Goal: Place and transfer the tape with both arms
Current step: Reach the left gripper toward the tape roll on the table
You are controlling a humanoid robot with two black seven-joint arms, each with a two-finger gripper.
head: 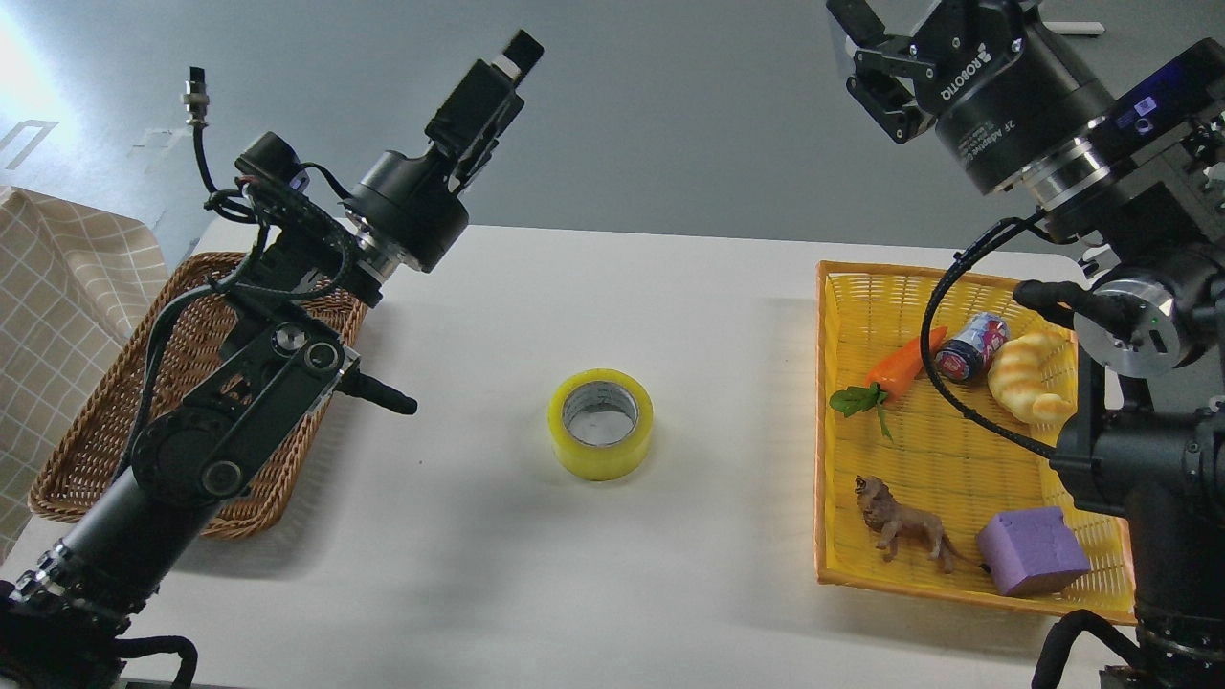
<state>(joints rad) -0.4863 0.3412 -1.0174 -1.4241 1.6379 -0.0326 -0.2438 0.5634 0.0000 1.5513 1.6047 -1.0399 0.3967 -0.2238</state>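
The tape [601, 423], a thick yellow-green roll with a grey-white core, lies flat on the white table [574, 574] near its middle, hole facing up. Nothing touches it. My left gripper [517, 53] is raised high above the table's far left, well away from the roll; it is seen side-on and its fingers cannot be told apart. My right gripper [858, 62] is raised at the top right, above the far edge of the table. Its two fingers stand apart and hold nothing.
A brown wicker basket [67, 478] sits at the left under my left arm. A yellow basket [823, 431] at the right holds a carrot [900, 368], a small can [968, 346], a croissant toy [1029, 375], a lion figure [904, 526] and a purple block [1032, 550]. A checked cloth [57, 287] lies far left.
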